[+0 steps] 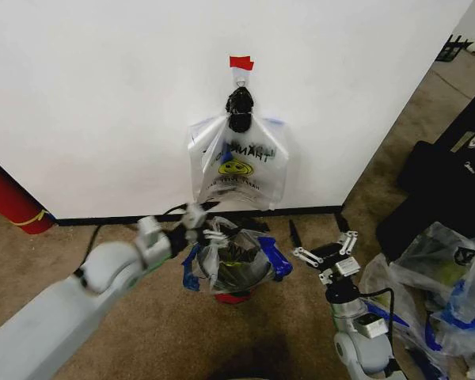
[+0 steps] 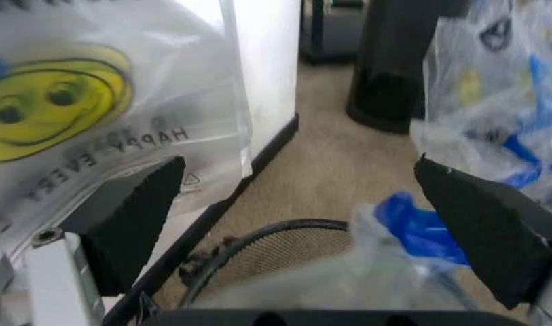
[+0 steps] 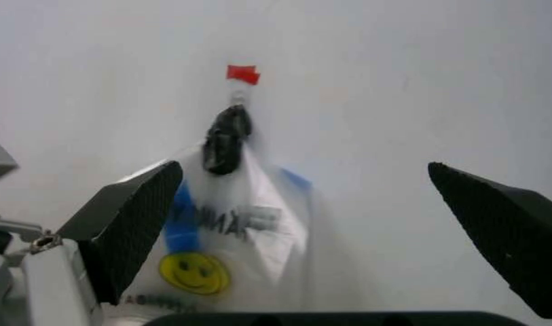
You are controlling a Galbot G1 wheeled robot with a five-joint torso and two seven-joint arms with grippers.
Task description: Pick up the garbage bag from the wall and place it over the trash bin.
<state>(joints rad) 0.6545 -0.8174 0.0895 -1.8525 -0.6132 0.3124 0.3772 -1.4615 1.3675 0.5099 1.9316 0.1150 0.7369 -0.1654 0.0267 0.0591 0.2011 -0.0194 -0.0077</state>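
The garbage bag [image 1: 237, 162] hangs at upper centre of the head view, flat against the wall [image 1: 103, 95], its gathered handles bunched in a dark knot on a small metal hook [image 1: 241, 77] just below a strip of red tape [image 1: 241, 62]. Thin, see-through film like this will likely be nearly weightless, limp and slippery, crumpling rather than holding shape, and easy to tear on the hook; the bunched handles right under the hook look like the soundest place to take hold. Black print across the bag is a mirrored "THANK YOU", with a yellow smiley below; up close the left wrist view reads "HAPPY EVERY". Directly beneath, at lower centre, the black mesh trash bin [image 1: 236, 296] stands on the carpet, already draped with a clear bag with blue handles. The left gripper [image 1: 196, 223] sits just left of the bin's rim, its fingers [image 2: 131, 217] spread apart. The right gripper [image 1: 324, 257] waits lower right, fingers likewise wide apart and facing the bag.
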